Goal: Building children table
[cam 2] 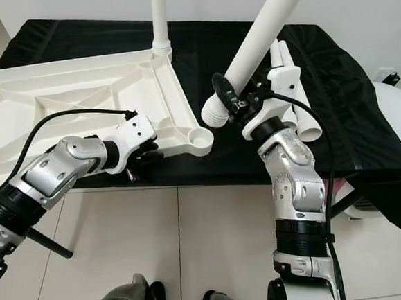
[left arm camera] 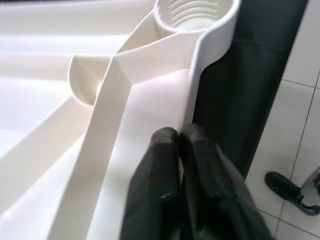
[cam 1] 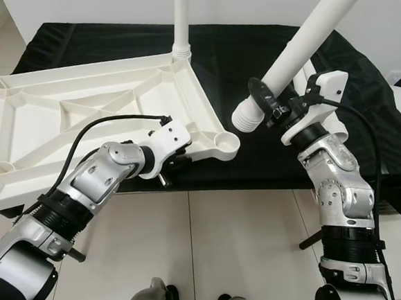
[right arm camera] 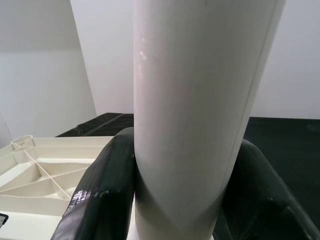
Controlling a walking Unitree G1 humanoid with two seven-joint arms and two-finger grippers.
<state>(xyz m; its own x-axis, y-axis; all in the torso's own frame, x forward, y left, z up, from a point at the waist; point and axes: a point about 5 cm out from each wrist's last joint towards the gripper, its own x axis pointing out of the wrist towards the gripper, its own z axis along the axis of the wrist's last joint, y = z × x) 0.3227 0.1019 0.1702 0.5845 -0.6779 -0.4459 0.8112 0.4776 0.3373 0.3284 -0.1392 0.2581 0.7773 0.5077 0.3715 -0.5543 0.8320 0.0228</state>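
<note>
An upturned white plastic tabletop (cam 1: pixel 64 111) with ribs lies on a black-covered surface. One white leg (cam 1: pixel 180 23) stands upright in its far corner. The near right corner has an empty threaded socket (cam 1: pixel 223 143), seen close in the left wrist view as the socket (left arm camera: pixel 192 12). My left gripper (cam 1: pixel 175 163) is shut on the tabletop's rim just short of that socket, with its fingers (left arm camera: pixel 165 150) pinched together. My right gripper (cam 1: pixel 270 100) is shut on a second white leg (cam 1: pixel 302 50), held tilted. The leg's threaded end (cam 1: pixel 245 117) hangs just above and to the right of the socket.
The black cloth (cam 1: pixel 264 51) covers a low table whose front edge meets white floor tiles (cam 1: pixel 236 229). More white legs (cam 2: pixel 302 116) lie on the cloth behind my right wrist. A white rounded object (cam 2: pixel 397 117) stands at the right. My feet (cam 1: pixel 154 299) are at the bottom.
</note>
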